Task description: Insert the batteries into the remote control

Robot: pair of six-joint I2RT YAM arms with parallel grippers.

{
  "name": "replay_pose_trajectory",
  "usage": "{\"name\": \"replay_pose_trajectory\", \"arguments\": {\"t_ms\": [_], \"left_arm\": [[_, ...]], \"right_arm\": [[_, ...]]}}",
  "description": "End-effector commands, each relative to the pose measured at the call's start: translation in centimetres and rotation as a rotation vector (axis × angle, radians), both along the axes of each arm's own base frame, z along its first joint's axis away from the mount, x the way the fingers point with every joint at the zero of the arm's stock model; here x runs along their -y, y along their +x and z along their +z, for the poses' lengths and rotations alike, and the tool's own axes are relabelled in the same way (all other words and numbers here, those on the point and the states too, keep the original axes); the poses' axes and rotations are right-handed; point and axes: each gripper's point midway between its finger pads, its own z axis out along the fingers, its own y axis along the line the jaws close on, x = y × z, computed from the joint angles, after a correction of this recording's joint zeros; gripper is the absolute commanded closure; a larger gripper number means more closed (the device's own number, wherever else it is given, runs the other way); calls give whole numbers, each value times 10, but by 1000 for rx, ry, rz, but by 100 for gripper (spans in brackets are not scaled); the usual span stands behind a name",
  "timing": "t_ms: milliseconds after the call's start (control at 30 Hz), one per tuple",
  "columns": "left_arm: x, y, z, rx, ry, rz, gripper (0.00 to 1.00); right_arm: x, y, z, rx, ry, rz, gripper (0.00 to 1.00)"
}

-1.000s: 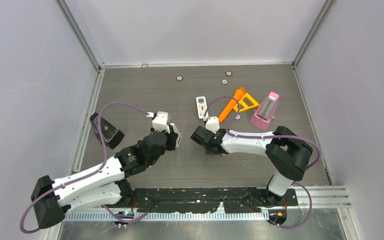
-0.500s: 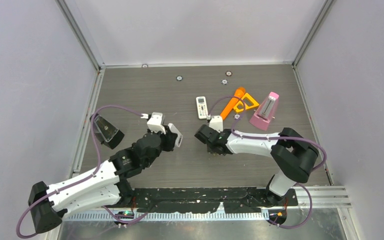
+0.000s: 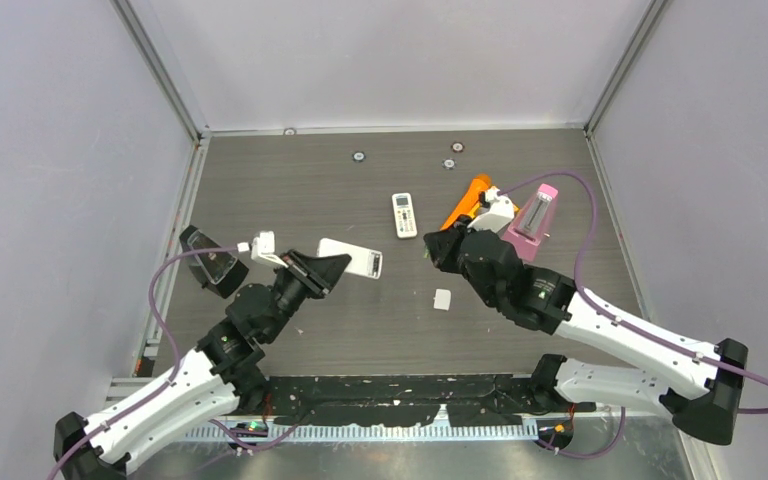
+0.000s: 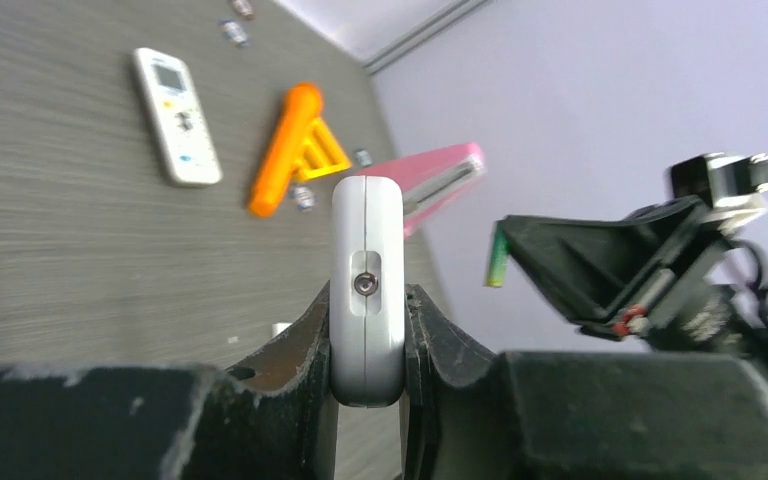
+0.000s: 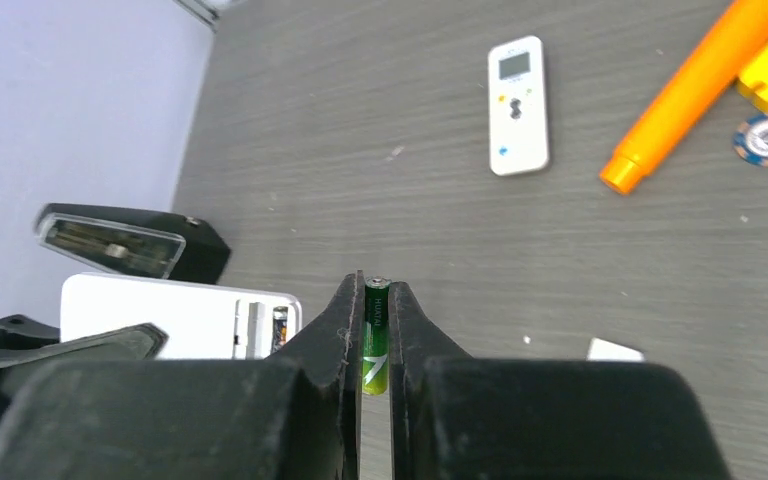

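Right tool (image 5: 375, 292) has closed on the green battery (image 5: 374, 345) and risen off the worktop (image 3: 360, 330). Left tool (image 4: 367, 345) has swung its remote (image 4: 367, 240) flat, toward the right tool. A white cover (image 3: 442, 298) now shows below it.

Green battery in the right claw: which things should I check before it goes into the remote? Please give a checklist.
1. Green battery clamped in right claw: ok.
2. Remote clamped in left claw: ok.
3. Compartment open: ok.
4. Battery above the compartment: not ok, it is beside the remote.
5. Polarity matches the slot: cannot tell.
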Motion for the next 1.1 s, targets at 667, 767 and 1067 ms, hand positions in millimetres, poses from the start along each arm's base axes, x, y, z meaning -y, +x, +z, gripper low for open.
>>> {"name": "replay_pose_trajectory", "arguments": {"t_ms": [667, 767, 1067], "left_arm": [[4, -13, 69, 18, -636, -153, 100], [2, -14, 70, 10, -665, -158, 100], [-3, -14, 69, -8, -722, -147, 100]], "right_arm": [[-94, -6, 95, 273, 125, 126, 95], [-94, -4, 93, 273, 112, 108, 95], [-85, -7, 92, 273, 100, 62, 95]]}}
